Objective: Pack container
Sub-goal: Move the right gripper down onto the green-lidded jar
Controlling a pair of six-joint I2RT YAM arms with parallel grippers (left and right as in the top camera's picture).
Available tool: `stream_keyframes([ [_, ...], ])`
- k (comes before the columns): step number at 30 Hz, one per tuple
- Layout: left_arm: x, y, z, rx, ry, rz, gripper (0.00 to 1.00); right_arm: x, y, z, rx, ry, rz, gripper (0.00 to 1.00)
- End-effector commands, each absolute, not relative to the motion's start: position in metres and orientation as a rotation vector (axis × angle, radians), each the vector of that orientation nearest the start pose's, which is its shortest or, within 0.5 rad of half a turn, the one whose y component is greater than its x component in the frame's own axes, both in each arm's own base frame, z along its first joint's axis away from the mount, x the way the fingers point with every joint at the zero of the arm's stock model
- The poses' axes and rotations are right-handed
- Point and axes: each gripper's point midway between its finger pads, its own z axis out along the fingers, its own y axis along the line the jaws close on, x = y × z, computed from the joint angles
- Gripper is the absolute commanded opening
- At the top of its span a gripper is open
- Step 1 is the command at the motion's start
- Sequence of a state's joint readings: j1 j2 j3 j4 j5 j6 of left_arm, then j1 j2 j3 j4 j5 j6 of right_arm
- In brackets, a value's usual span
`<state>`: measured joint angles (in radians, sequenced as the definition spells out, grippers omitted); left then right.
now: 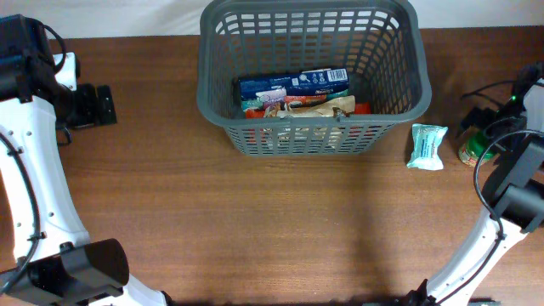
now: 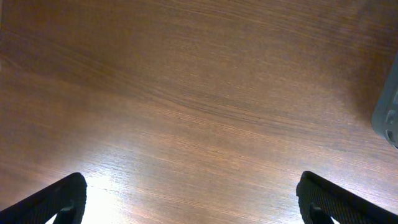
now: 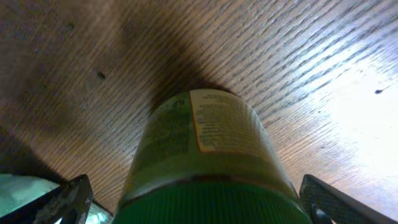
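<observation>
The grey slotted basket (image 1: 214, 93) sits top centre on the desk (image 1: 255, 221). The left claw (image 1: 100, 104) gapes wide at upper left, well apart from it; the right claw (image 3: 198, 202), wide too, straddles a green-lidded jar (image 3: 211, 143) at the right edge.

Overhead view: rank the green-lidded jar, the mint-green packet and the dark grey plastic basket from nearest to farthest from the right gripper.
1. The green-lidded jar, beneath the right gripper, far right.
2. The mint-green packet, just left of it.
3. The dark grey plastic basket, farther left.
</observation>
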<state>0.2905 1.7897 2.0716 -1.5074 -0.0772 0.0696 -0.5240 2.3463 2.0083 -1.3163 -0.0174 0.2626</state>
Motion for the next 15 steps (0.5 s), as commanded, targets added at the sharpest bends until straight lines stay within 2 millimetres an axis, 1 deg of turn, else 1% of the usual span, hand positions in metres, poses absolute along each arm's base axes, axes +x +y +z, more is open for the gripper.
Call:
stream_keyframes([
  [1, 0.3577, 0.1197, 0.2675, -0.343, 2.784, 0.175, 0.99, 0.377, -0.2116, 0.0211, 1.219, 3.003, 0.071, 0.95],
  [3, 0.3577, 0.1197, 0.2675, -0.343, 2.784, 0.175, 0.99, 0.3772, -0.2117, 0.0206, 1.214, 3.004, 0.071, 0.93],
  [6, 0.3577, 0.1197, 0.2675, -0.343, 2.784, 0.175, 0.99, 0.3774, -0.2124, 0.0205, 1.216, 3.001, 0.071, 0.93],
  [9, 0.3577, 0.1197, 0.2675, -0.343, 2.784, 0.175, 0.99, 0.3771, -0.212, 0.0205, 1.216, 3.003, 0.071, 0.87],
  [15, 0.3577, 0.1197, 0.2675, -0.343, 2.784, 0.175, 0.99, 0.3741, -0.2121, 0.0176, 1.219, 3.012, 0.06, 0.87],
])
